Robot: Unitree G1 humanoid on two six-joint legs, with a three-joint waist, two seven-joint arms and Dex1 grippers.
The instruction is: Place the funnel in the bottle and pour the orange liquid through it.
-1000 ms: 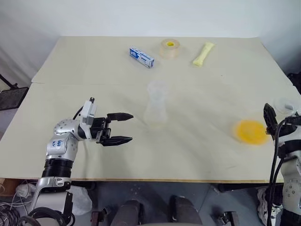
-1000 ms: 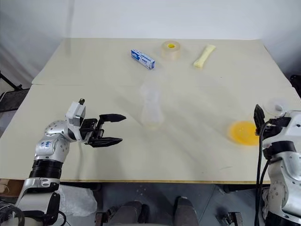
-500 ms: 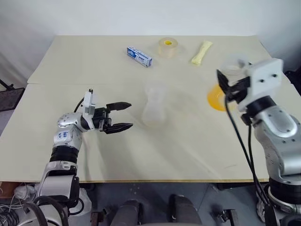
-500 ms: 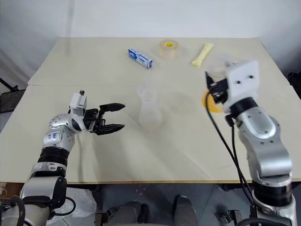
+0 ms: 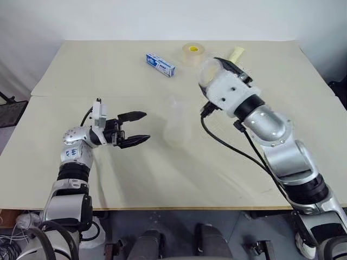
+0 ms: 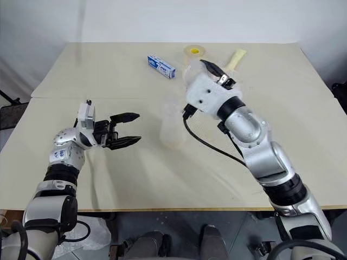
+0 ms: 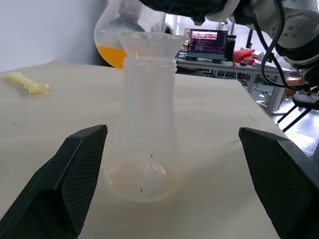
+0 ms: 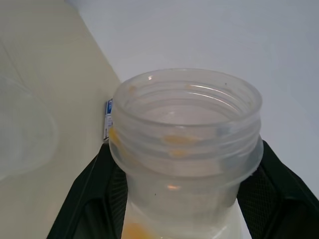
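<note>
Above funnelled bottle (image 7: pixel 147 114), gripped jar (image 8: pixel 187 149)

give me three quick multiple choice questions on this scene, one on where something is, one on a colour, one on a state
1. Where is the funnel?
A. in the neck of the bottle
B. lying beside the tape roll
C. in the left gripper

2. What colour is the liquid in the held jar?
A. blue
B. orange
C. green

3. How is the left gripper?
A. shut on the bottle
B. shut on nothing
C. open, short of the bottle

Key: 1 A, the left wrist view shows the funnel seated in the bottle's neck. 2 B, orange liquid shows through the jar behind the funnel. 3 C, its fingers stand apart with the bottle beyond them.
</note>
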